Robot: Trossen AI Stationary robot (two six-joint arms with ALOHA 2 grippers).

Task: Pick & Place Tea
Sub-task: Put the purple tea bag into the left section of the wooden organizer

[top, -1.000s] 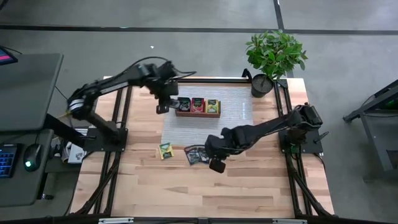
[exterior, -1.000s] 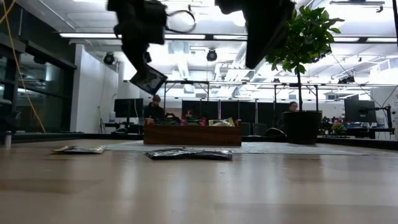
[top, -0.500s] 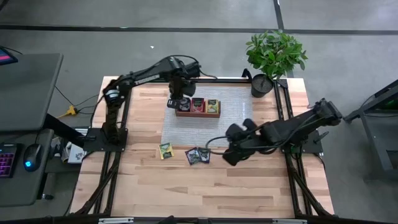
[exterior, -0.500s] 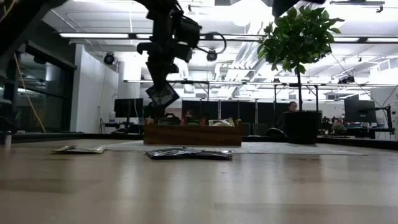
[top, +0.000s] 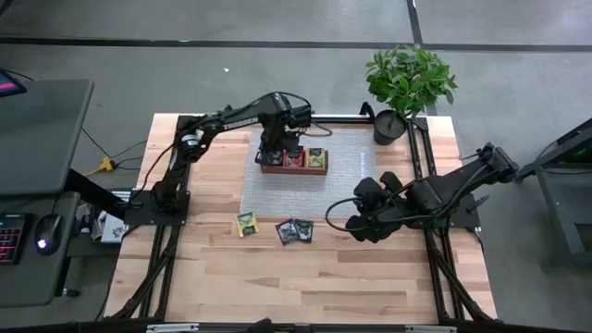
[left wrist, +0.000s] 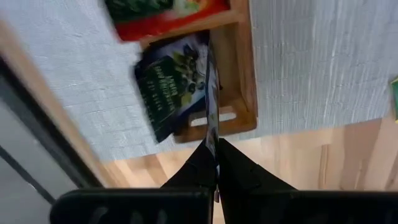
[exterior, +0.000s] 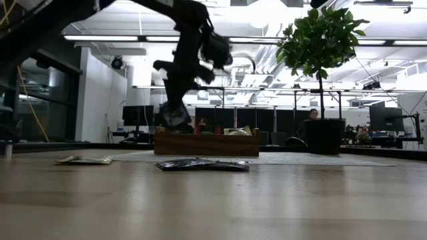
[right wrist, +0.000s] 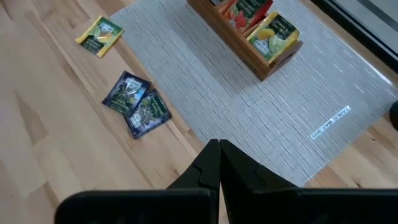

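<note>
The tea is small square packets. On the bare wood lie a yellow one [top: 246, 223] and two dark ones [top: 294, 231], flat and side by side. The wooden tray [top: 294, 169] on the grey mat holds a red packet [top: 294, 156] and a yellow-green one [top: 316, 156]. My left gripper [top: 275, 151] points down over the tray's left compartment, shut on a dark packet [left wrist: 171, 87]. My right gripper [right wrist: 219, 146] hangs shut and empty above the mat's near right part, right of the dark packets. My left gripper pinches the dark packet by one edge [left wrist: 211, 134] between its two fingers, coming from above and pointing down. The packet hangs below the fingers [exterior: 173, 117], just over the tray's left end. Whether its lower edge touches the tray I cannot tell.
A potted plant [top: 407, 83] stands at the table's far right corner, beside the mat [top: 351, 171]. Bare wood spreads across the near half of the table [top: 305, 277]. A desk with a keyboard and a mouse stands left of the table.
My left gripper has carried the dark packet toward the table's right and down, rolling its wrist, until it hangs over the tray's left compartment. My right gripper has risen and drawn back toward the table's right edge, away from the two dark packets, which lie as before.
</note>
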